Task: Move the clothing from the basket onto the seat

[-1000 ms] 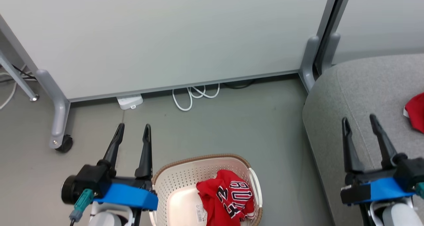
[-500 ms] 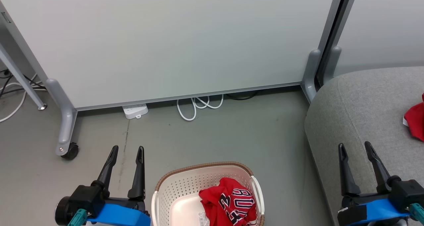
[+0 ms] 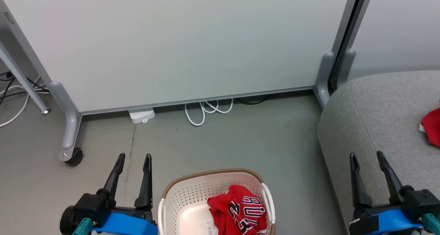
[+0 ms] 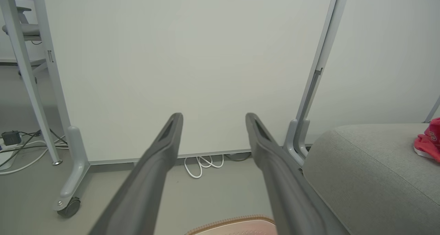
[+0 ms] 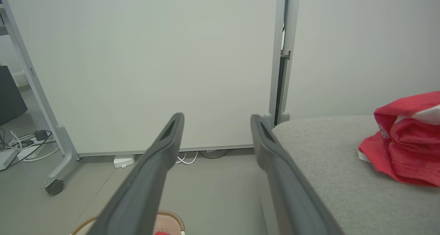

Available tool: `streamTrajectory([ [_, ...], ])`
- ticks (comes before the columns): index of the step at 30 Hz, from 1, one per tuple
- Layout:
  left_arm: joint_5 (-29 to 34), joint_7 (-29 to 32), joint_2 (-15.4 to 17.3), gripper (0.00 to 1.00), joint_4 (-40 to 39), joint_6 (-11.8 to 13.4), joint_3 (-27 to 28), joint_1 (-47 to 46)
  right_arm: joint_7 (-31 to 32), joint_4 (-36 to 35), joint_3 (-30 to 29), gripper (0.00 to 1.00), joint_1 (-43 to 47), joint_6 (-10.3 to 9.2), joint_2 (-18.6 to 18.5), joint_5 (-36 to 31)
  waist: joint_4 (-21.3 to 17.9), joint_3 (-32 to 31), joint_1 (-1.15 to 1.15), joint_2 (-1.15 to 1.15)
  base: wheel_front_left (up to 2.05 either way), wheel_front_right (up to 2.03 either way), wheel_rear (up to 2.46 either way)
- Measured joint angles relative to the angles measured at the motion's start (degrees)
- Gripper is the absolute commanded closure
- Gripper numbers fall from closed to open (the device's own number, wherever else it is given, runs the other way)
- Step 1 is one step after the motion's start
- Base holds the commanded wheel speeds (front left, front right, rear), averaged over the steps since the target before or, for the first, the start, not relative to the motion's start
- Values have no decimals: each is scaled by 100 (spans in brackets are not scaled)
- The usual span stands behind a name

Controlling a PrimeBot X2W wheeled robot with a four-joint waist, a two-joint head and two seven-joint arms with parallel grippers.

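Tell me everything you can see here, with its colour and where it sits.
jersey: one, red with black-and-white lettering, in the basket
red garment: one, red with white trim, on the seat
basket: one, cream with brown rim, on the floor
seat: one, grey, at right
partition panels: two, pale with grey frames, at the back
power strip: one, white, on the floor under a panel
cable loop: one, white, right of the power strip
caster wheel: one, black, at left
left gripper: one, dark fingers, open, left of the basket
right gripper: one, dark fingers, open, by the seat
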Motion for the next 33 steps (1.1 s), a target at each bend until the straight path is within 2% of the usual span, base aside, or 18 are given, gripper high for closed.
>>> streamTrajectory([
  [8, -146, -1, 0, 0, 175, -33, -180, -52, 0, 19, 54, 0, -68, 0, -5, -1, -94, 37, 0, 0, 0, 0, 0],
  [16, -219, -1, -4, 0, 687, -103, -758, -692, -1, -51, 153, 0, -345, 0, -55, 25, -395, 331, 0, 0, 0, 0, 0],
  [33, -269, -1, -12, 0, 3115, -301, -2098, -2794, -1, -255, 213, 0, -1432, 0, -91, 249, -1183, 1876, 1, 0, 0, 0, 0],
])
